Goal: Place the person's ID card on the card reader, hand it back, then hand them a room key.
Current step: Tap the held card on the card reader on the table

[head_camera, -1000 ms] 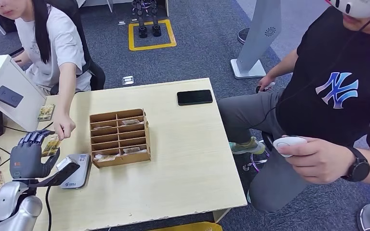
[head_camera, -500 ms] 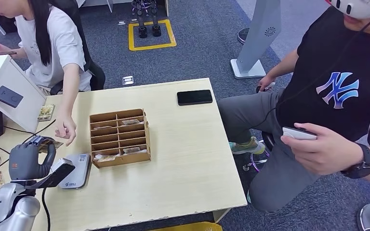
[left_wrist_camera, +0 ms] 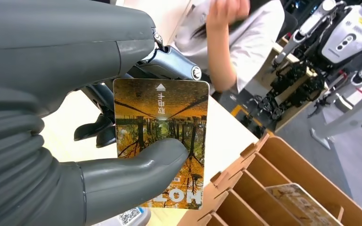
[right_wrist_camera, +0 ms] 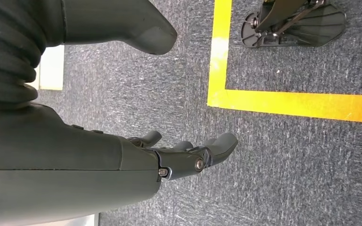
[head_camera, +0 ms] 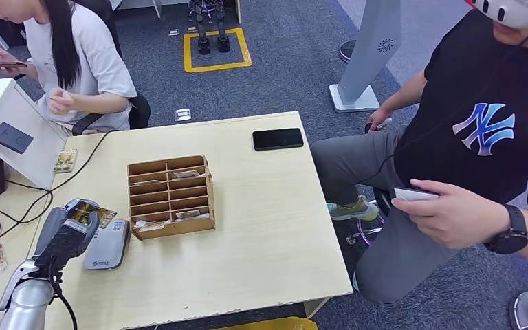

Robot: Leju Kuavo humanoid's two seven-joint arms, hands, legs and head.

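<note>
Left hand (head_camera: 69, 230) raised just over the near-left part of the wooden table (head_camera: 261, 227), fingers and thumb closed on the ID card (head_camera: 86, 214). Seen from the left wrist: card (left_wrist_camera: 162, 141) pinched flat between the thick thumb in front and the darker fingers (left_wrist_camera: 94, 132) behind, its printed face showing an autumn tree scene and pale lettering along one edge. Held directly beside and partly above the grey card reader (head_camera: 108, 244), which lies flat on the table just left of the wooden slotted organizer (head_camera: 170, 196); whether card and reader touch, cannot tell. Organizer compartments (left_wrist_camera: 283, 188) holding several more cards. Right hand (right_wrist_camera: 184, 150) hanging low over grey carpet near a yellow floor line (right_wrist_camera: 283, 101), fingers loosely apart, holding nothing. Black phone (head_camera: 278, 139) lying near the far right edge of the table. Person in a pale shirt (head_camera: 75, 62) seated beyond the far left corner, phone in one hand, other hand drawn up to the chest. Person in a black shirt (head_camera: 481, 130) seated to the right, small white device in hand.
</note>
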